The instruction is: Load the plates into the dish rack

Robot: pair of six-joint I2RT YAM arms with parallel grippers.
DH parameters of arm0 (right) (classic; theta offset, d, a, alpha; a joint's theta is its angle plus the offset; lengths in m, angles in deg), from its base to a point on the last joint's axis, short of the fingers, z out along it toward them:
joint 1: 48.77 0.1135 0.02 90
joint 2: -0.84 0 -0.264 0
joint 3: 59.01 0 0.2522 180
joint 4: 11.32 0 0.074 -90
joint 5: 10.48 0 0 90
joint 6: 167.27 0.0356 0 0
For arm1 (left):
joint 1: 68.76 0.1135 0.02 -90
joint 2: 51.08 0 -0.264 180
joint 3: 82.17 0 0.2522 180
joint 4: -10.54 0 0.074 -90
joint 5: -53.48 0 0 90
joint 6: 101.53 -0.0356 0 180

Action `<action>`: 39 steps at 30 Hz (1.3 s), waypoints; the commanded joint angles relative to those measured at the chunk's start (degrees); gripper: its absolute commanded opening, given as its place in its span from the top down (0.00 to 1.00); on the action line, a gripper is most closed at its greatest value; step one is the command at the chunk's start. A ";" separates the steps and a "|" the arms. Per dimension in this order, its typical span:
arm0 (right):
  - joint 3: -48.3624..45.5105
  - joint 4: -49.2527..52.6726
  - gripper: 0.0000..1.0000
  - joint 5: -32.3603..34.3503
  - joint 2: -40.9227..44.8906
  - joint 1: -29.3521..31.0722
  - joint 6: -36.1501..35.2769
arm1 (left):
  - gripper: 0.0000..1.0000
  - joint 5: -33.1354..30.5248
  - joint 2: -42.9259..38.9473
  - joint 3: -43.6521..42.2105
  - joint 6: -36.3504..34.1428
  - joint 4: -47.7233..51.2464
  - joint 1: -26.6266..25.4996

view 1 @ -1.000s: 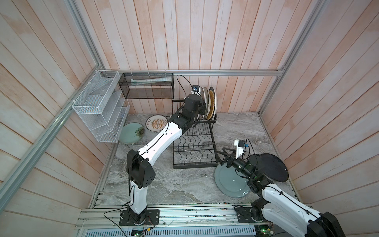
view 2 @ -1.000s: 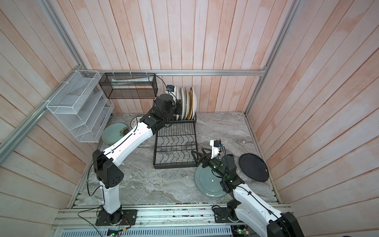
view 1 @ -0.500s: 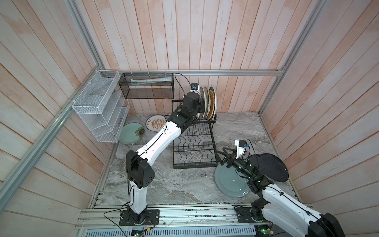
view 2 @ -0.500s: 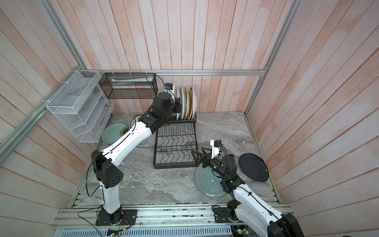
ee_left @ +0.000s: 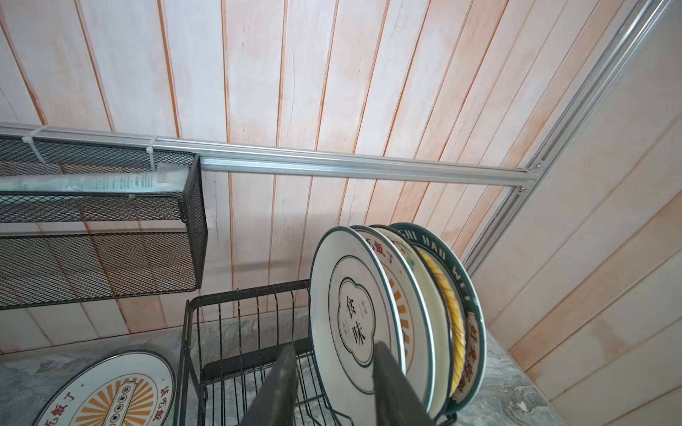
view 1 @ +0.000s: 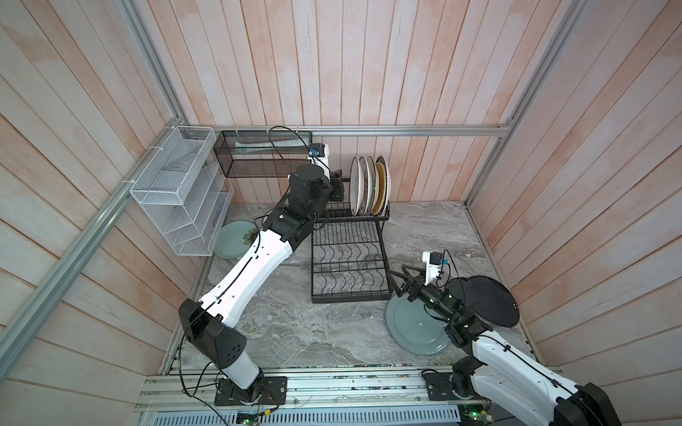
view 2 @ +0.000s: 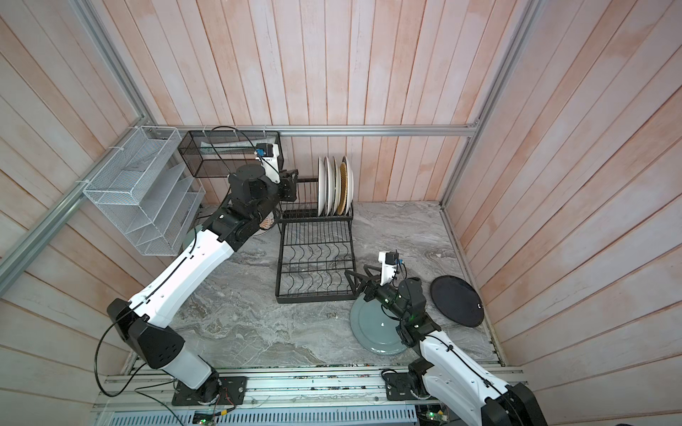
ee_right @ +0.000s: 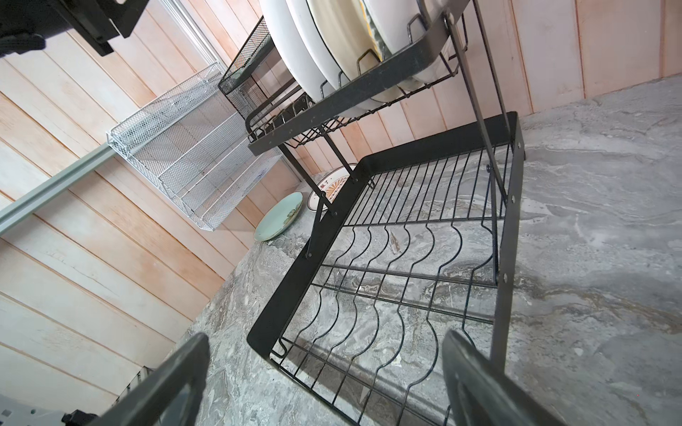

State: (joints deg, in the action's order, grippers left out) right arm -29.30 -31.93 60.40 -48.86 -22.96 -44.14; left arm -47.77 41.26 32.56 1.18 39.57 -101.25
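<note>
While the left gripper [ee_left: 334, 346] stands parted beside racked plates [ee_left: 354, 313], the right gripper [ee_right: 326, 337] gapes.

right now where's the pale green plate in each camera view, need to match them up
In a top view: green plate lies flat on the table, left of the dish rack, below the white wire shelf.
In a top view: only a sliver shows; the left arm covers the rest.
Left wrist: not in it.
Right wrist: on the table past the rack, beside the sunburst plate.
Shared landmark: the dish rack, in all four.
</note>
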 commanded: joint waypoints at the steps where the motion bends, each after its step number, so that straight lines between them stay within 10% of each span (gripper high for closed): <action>1: 0.69 1.02 0.02 1.78 -0.27 0.30 -1.66 | 0.62 4.26 -3.31 -4.30 0.39 -1.06 1.01; 9: 0.59 1.25 0.02 2.62 -0.28 0.30 -2.05 | 0.45 9.17 -21.00 -24.91 -2.36 -2.48 1.82; 13: 0.40 1.93 0.02 4.57 0.72 0.30 -0.78 | 0.00 16.18 -31.83 -36.26 -3.92 -1.54 1.91; 18: 1.17 9.91 0.02 6.39 4.34 -0.09 2.50 | 0.00 27.44 -45.19 -49.20 -2.60 1.92 1.91; 27: 3.77 48.19 0.02 11.71 17.75 -9.02 10.15 | 0.00 24.96 -64.09 -64.74 3.83 7.12 1.90; 39: 8.68 84.75 0.02 16.62 21.13 -21.35 22.34 | 0.00 24.32 -66.07 -66.43 5.58 8.64 1.83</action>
State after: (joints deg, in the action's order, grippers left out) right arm -20.23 41.25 76.03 -27.11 -44.12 -26.20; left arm -23.31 -25.01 -33.16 6.12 47.65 -99.53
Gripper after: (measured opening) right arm 0.978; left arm 0.999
